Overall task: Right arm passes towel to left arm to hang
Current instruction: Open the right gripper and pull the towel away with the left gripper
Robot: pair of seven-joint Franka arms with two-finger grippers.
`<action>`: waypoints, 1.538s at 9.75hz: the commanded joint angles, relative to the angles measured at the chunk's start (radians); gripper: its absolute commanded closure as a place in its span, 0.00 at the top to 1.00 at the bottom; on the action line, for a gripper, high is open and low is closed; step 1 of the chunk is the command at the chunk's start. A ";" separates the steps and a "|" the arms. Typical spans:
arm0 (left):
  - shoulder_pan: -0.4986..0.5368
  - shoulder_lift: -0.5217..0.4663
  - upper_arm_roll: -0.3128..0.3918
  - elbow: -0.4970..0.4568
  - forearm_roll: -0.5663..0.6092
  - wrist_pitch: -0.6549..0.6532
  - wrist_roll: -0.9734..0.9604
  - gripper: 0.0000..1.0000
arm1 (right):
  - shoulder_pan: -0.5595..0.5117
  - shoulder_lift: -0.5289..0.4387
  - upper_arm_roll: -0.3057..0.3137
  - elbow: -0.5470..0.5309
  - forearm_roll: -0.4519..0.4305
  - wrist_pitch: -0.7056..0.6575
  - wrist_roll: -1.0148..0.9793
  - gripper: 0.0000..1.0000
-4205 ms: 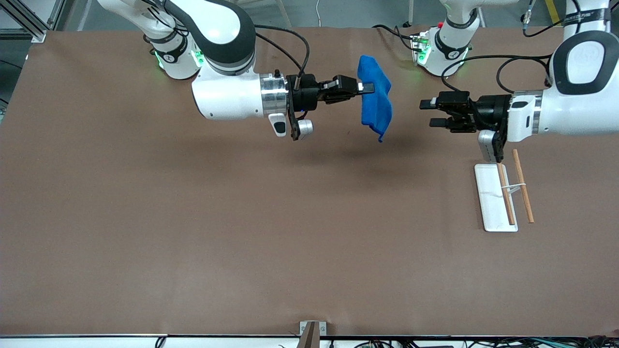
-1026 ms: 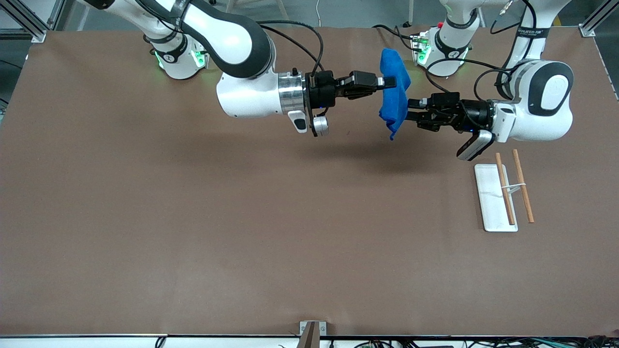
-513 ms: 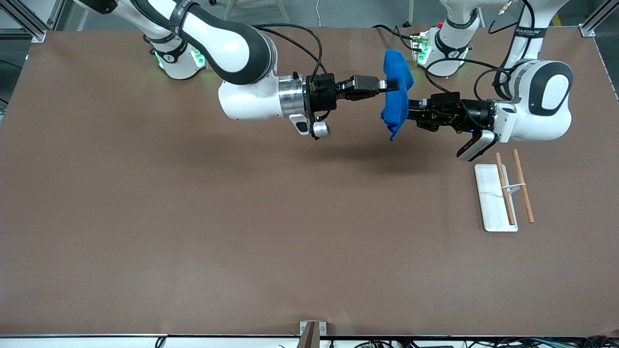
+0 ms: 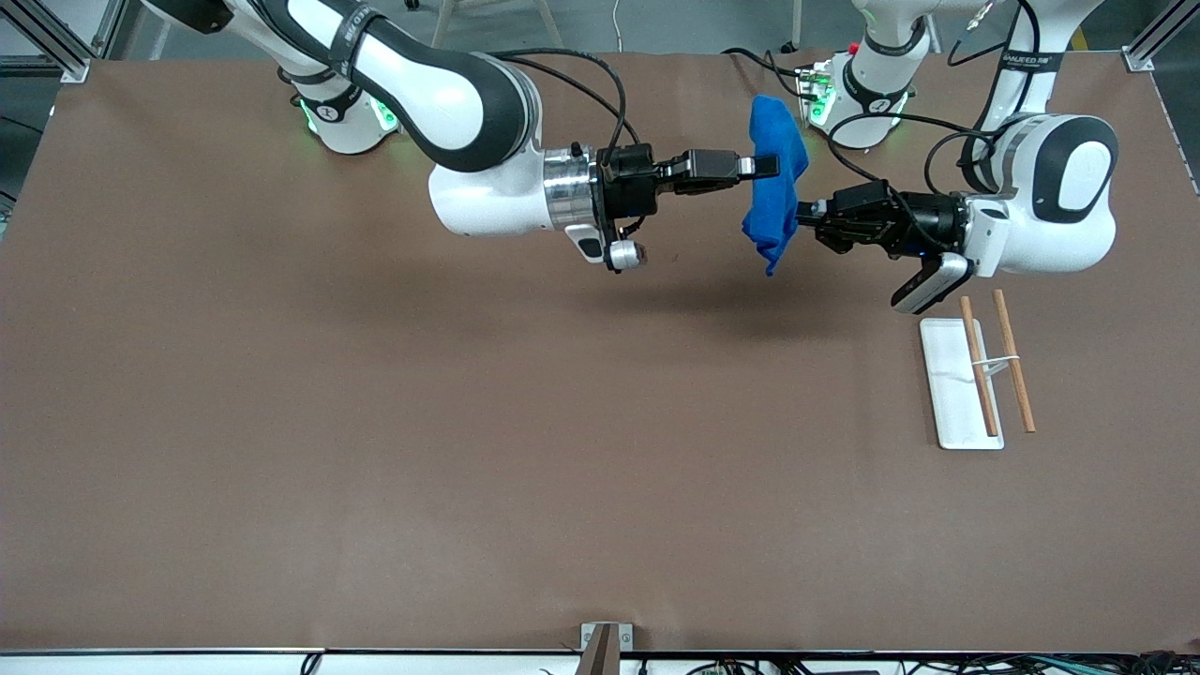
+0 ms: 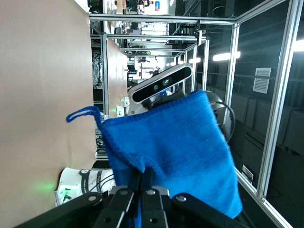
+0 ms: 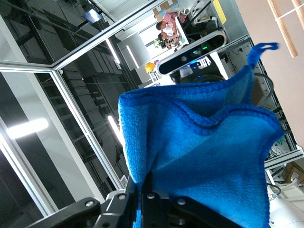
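Your table (image 4: 375, 422) is bare mid-span. The towel (image 4: 773, 192) hangs above it between both arms. The right gripper (image 4: 761, 167) still pinches its top edge. Since a second ago, the left gripper (image 4: 804, 214) has clamped the towel's lower part: handover made, release pending.

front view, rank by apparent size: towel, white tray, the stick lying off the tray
1. White tray, largest footprint as seen.
2. Towel, close second; it hangs bunched in the air, pinched by the right gripper and left gripper, so unsure versus the tray.
3. Stick, long but thinnest, smallest.
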 commanded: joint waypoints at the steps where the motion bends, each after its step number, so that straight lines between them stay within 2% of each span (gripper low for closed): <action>1: 0.003 0.006 0.006 0.030 0.002 0.004 -0.088 0.00 | 0.012 0.017 0.008 0.025 0.024 0.013 -0.017 0.03; 2: 0.002 0.005 0.012 0.045 0.019 0.005 -0.125 0.00 | 0.009 0.015 0.008 0.025 0.022 0.027 -0.014 0.03; 4: 0.003 0.009 0.015 0.105 0.135 0.007 -0.195 0.00 | 0.009 0.014 0.008 0.024 0.018 0.050 -0.009 0.06; 5: 0.003 0.008 0.029 0.120 0.174 0.008 -0.214 0.00 | 0.007 0.014 0.006 0.016 0.015 0.065 -0.009 0.30; 6: 0.002 0.011 0.037 0.148 0.236 0.010 -0.220 0.00 | 0.009 0.003 0.005 0.010 -0.063 0.140 -0.012 0.99; 9: 0.000 0.008 0.069 0.240 0.425 0.008 -0.232 0.00 | -0.011 -0.053 -0.005 -0.073 -0.273 0.231 -0.009 1.00; 11: -0.001 0.003 0.072 0.335 0.644 0.005 -0.275 0.00 | -0.072 -0.057 -0.027 -0.145 -0.457 0.230 -0.009 1.00; 12: -0.003 0.003 0.072 0.360 0.704 0.005 -0.298 0.00 | -0.074 -0.055 -0.094 -0.166 -0.599 0.211 -0.004 1.00; 15: -0.001 0.012 0.072 0.421 0.937 0.017 -0.283 0.00 | -0.071 -0.089 -0.361 -0.179 -0.992 0.009 0.043 1.00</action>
